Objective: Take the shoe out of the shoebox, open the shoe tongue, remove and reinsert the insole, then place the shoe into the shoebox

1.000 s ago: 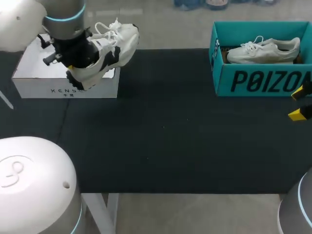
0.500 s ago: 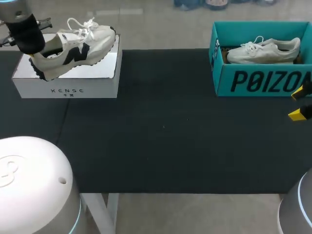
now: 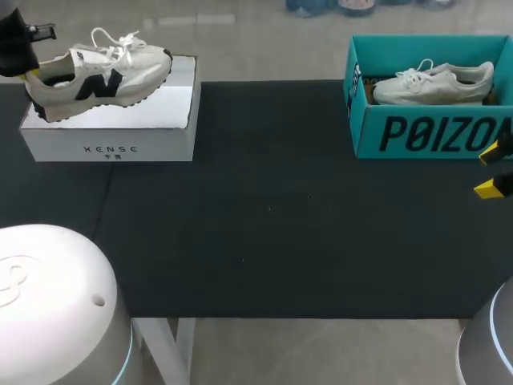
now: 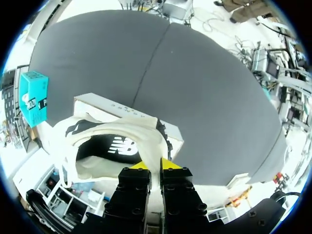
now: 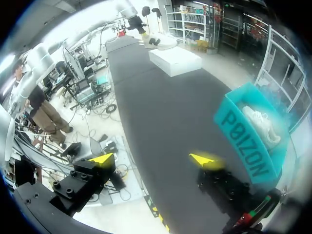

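- The left gripper [image 4: 155,166] is clamped on the shoe [image 3: 96,70]. In the left wrist view its two yellow tips stand close together with the heel collar pinched between them.
- The shoe sits in the upper left of the head view, over the white box [image 3: 112,120]. Its long axis runs left to right across the frame, with the heel at the gripper on the far left and the toe pointing toward the middle. The heel is near the box's left edge. Whether the sole rests on the box cannot be told.
- The left arm is by far the nearer one. The right gripper [image 3: 493,172] hangs at the right edge of the head view, well apart from the shoe. Its fingers are spread wide with nothing between them.
- Any carry out to the black mat [image 3: 272,208] would probably have to lead with the toe, since the grip is at the heel end only.
- The teal box [image 3: 429,100] in the upper right holds a second shoe [image 3: 433,83].
- Compared with a second ago, the shoe has gone from steeply tipped, toe high, to nearly level. It has also shifted left along the box.
- The left arm has drawn back toward the upper left corner and no longer covers the box.
- The right gripper and the teal box are unchanged.
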`<state>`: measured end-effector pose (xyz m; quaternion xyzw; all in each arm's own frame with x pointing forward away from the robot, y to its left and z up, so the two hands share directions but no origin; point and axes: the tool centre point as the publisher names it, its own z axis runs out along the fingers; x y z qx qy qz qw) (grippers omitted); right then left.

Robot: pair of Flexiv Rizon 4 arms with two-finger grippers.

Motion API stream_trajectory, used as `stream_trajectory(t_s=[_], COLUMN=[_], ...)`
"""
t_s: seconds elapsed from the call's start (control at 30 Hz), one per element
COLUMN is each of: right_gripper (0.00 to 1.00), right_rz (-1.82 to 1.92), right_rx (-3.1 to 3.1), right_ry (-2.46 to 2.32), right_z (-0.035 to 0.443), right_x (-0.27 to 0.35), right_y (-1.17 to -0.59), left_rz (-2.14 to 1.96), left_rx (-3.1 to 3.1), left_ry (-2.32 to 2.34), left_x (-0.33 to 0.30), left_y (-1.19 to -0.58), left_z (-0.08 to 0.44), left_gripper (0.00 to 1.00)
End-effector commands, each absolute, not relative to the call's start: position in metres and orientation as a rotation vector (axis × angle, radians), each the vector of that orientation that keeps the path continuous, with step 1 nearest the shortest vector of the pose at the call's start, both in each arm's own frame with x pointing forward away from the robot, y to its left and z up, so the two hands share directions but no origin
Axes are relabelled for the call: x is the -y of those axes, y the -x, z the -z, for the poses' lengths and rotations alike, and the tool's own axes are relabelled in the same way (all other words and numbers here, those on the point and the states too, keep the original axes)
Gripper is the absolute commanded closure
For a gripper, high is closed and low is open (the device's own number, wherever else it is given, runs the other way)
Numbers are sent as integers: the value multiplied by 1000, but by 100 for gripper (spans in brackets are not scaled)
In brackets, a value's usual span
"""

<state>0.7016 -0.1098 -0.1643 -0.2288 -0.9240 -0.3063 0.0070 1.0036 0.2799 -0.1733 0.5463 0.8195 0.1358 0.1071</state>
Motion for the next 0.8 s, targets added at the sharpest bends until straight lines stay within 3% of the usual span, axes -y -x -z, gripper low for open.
stream_trajectory(t_s=[0.03, 0.8], right_gripper=[0, 0], right_rz=[956, 956], right_rx=[2891, 2891], right_ry=[718, 718], right_z=[165, 165], right_x=[110, 110], right_y=[-701, -701], left_rz=[-361, -393], left_rx=[-2416, -2238], left_ry=[-1649, -2010], left_x=[-288, -301], left_y=[-1030, -1087], left_z=[182, 228], left_gripper=[100, 100])
